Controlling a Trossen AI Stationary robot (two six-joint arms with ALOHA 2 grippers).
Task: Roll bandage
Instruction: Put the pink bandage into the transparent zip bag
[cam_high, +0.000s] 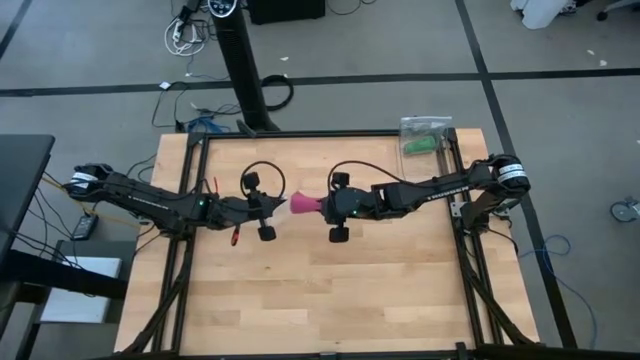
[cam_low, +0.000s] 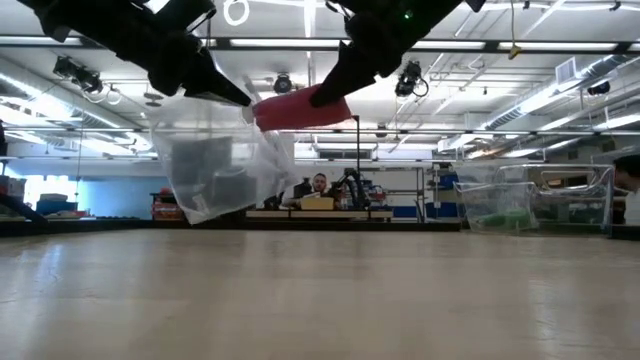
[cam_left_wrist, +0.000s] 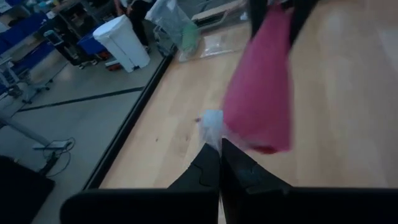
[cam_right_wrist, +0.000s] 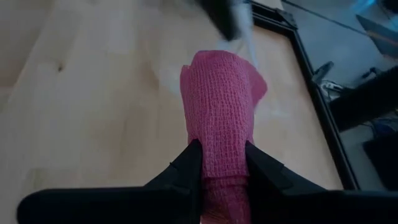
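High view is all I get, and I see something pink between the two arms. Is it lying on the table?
Observer: No. In the low view the bandage hangs in the air, well above the table.
Operator: Who has hold of it?
Observer: The right gripper has its fingers clamped on the pink fabric, one on each side.
Operator: And the left arm?
Observer: The left gripper is shut on a clear plastic bag, which droops from it beside the bandage.
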